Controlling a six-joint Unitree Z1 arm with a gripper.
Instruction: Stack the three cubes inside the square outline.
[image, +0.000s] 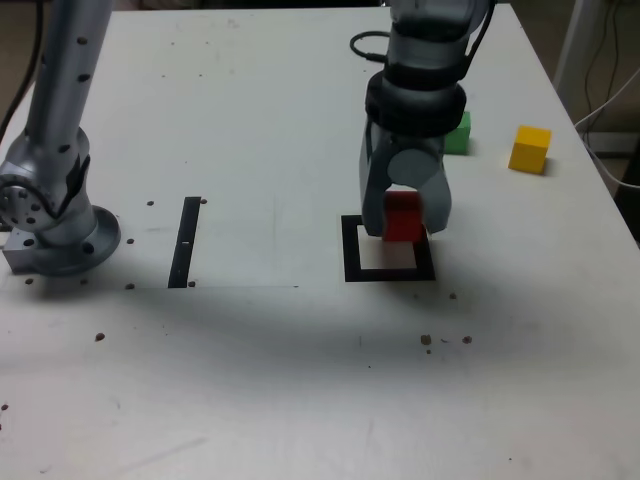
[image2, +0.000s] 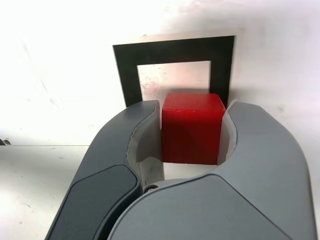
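My gripper (image: 405, 222) is shut on the red cube (image: 404, 216), which hangs just above the square outline (image: 350, 248), a black tape frame with a white centre. The wrist view shows the red cube (image2: 192, 127) pinched between both grey fingers (image2: 135, 135), with the square outline (image2: 175, 52) right below it. A green cube (image: 459, 133) sits on the table behind the arm, partly hidden by it. The yellow cube (image: 530, 149) stands apart toward the exterior view's right.
A straight black strip (image: 185, 241) lies to the exterior view's left of the outline. The arm's grey base (image: 55, 235) stands at the far left. Small dark specks dot the white table (image: 300, 380). Cables hang past the table's right edge.
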